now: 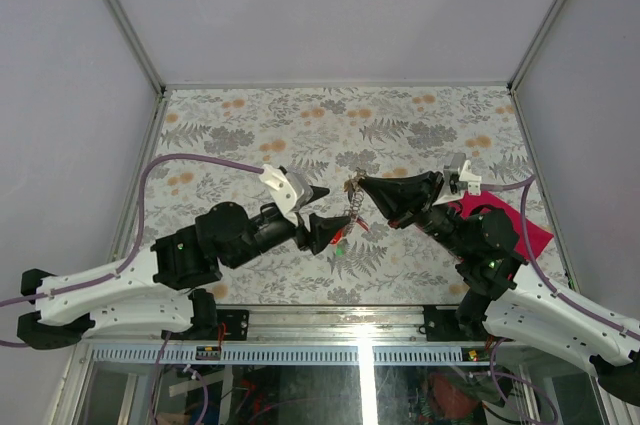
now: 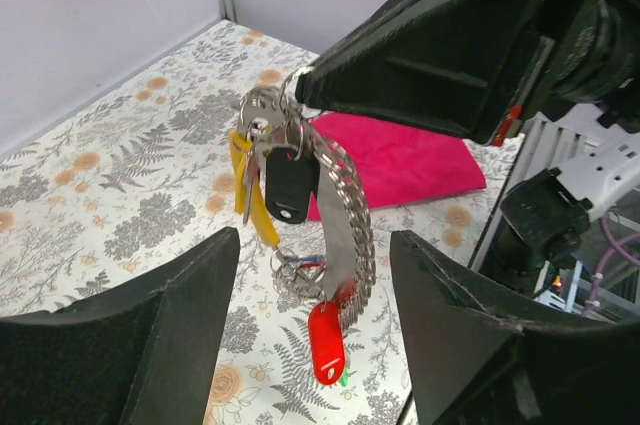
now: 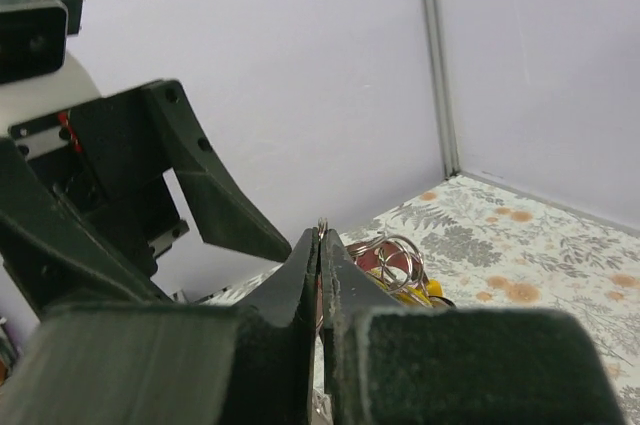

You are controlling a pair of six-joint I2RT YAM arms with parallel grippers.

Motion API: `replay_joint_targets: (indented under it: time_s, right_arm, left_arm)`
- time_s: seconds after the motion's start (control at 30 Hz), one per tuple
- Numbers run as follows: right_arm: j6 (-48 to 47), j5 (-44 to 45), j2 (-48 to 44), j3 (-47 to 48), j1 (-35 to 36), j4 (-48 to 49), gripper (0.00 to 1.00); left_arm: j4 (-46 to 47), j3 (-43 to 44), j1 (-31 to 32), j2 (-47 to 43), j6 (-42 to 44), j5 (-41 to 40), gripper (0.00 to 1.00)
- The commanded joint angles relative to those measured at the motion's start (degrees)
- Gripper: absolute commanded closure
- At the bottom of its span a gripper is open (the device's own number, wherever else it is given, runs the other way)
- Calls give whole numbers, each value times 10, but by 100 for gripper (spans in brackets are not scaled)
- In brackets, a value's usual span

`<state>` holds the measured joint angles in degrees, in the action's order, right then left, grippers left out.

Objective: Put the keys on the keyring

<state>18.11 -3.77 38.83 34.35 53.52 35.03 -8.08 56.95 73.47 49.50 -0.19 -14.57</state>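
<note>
Pinching the keyring [image 2: 287, 83] at its top, my right gripper [image 1: 358, 183] has its jaws pressed flat together on the wire, raised off the table [image 1: 300, 125] just left of the magenta cloth [image 1: 512, 223]. The keys [image 2: 290, 190] hang beneath in a bunch with a chain [image 2: 350, 215]: yellow, black, red lowest. Farther left of the cloth, my left gripper [image 1: 335, 211] is spread wide and empty, one finger either side of the bunch.
</note>
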Motion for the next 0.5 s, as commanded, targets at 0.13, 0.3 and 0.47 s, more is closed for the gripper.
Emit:
replay_joint_targets:
  time_s: [0.13,0.3,0.47]
  right_arm:
    - [-13,18,-8,11,0,67,100]
    - [-37,-45,-20,-20,1,126,100]
    - [-49,-140,-18,-20,0,152,100]
  left_arm:
    - [108,-7,1,19,41,-30,36]
    - [99,16,2,8,60,5,38]
    - [102,32,2,-18,70,60,46]
